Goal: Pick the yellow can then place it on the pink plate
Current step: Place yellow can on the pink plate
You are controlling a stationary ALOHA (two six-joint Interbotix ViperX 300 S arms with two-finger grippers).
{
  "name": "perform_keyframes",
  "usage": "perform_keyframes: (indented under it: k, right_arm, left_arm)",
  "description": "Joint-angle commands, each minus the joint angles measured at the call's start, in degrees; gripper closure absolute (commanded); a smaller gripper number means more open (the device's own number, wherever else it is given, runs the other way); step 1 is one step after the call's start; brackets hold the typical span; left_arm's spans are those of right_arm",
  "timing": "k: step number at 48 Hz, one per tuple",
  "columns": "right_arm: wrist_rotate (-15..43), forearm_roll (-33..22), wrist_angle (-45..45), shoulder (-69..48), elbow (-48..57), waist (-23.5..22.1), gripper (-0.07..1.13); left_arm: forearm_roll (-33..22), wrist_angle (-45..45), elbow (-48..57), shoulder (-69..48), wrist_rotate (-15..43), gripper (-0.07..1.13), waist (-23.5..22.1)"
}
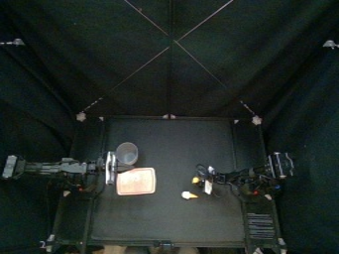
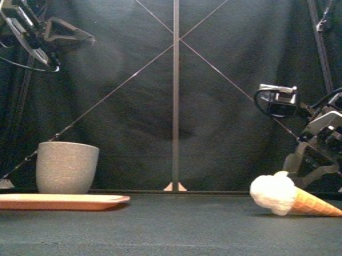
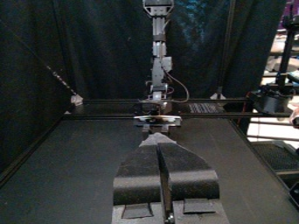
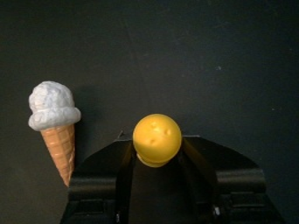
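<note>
From where I stand, the right end effector (image 4: 158, 149) grips the upright yellow can (image 4: 156, 138) at the top frame's right-centre, with the pink plate (image 1: 135, 182) left of it, beside the clenched, empty left end effector (image 3: 162, 145).

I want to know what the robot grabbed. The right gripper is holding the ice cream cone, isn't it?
Not quite. The right gripper is holding the yellow can, with its jaws closed on it. The ice cream cone lies loose on the table beside it. The right wrist view shows this.
</note>
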Motion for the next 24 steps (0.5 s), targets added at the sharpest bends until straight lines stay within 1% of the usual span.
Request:
perform_keyframes:
  k: [1,9,13,24]
  right_arm:
    - [0.18,0.00,-0.18,-0.09,-0.88,-0.09,0.40]
    - [-0.18,-0.26,0.62,-1.05,-2.81,0.18,0.40]
    - [-0.62,-1.93,1.76,-1.93,-6.06,0.00,0.40]
    - [-0.18,-12.83,5.10,0.35,-19.60,-1.58,0.40]
  left_arm:
    - [-0.09,-0.44,-0.70,0.26,0.00,1.01,-0.26]
    - [0.00,-0.53,-0.35,0.26,0.00,1.01,-0.26]
    - [0.00,-0.44,-0.35,0.26,0.00,1.01,-0.26]
    - [0.18,-0.44,-0.44,0.26,0.09,1.01,0.44]
